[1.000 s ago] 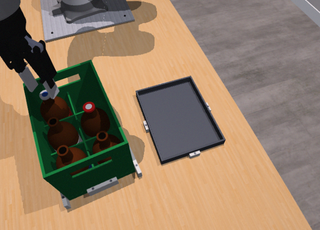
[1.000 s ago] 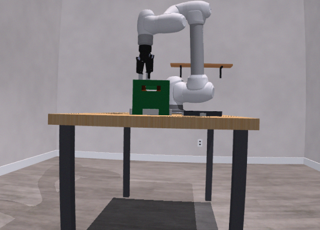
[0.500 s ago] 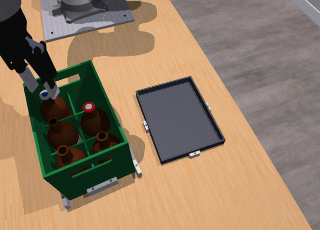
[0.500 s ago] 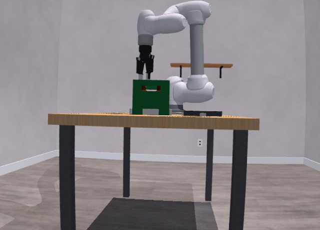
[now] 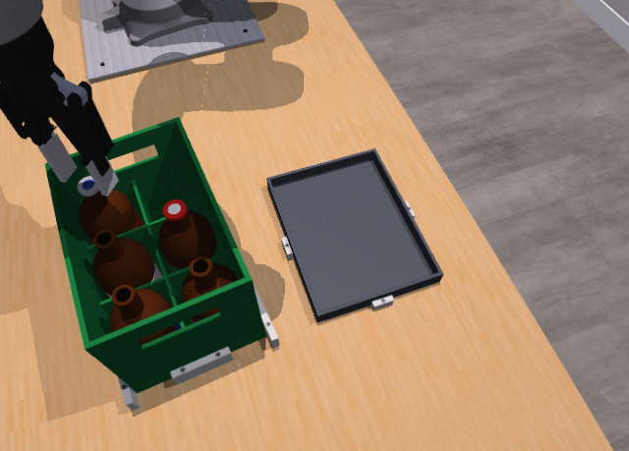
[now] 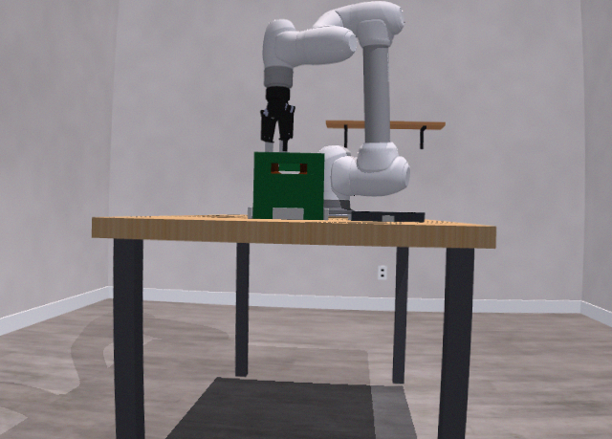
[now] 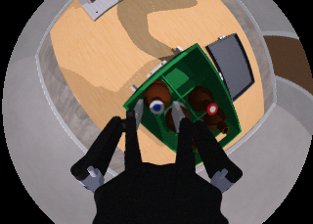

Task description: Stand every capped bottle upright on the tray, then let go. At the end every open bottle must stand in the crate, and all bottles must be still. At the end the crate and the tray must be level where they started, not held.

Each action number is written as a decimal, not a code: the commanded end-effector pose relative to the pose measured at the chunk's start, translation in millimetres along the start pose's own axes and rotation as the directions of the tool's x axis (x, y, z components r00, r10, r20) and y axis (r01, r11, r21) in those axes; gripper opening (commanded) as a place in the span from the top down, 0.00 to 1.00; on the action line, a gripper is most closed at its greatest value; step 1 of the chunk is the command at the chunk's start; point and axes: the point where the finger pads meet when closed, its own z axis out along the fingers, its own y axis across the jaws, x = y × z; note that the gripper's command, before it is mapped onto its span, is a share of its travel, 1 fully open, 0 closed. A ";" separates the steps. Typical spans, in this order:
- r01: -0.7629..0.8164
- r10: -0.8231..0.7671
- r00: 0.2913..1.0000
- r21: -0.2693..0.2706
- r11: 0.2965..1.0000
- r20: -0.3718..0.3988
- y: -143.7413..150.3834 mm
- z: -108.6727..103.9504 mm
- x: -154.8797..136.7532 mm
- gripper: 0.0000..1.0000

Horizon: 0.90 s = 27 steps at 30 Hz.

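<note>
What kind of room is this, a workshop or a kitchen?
Probably a bare test room for a robot, not a kitchen: one arm is bolted to a wooden table, with plain grey walls, a small wall shelf and nothing else around.
</note>
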 end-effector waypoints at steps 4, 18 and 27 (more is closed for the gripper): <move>0.003 -0.003 1.000 -0.002 1.000 -0.004 0.0 11.2 0.6 0.62; 0.003 -0.003 1.000 -0.001 1.000 -0.003 -0.1 21.7 0.5 0.62; 0.004 -0.005 1.000 -0.004 1.000 -0.006 0.5 33.7 1.1 0.62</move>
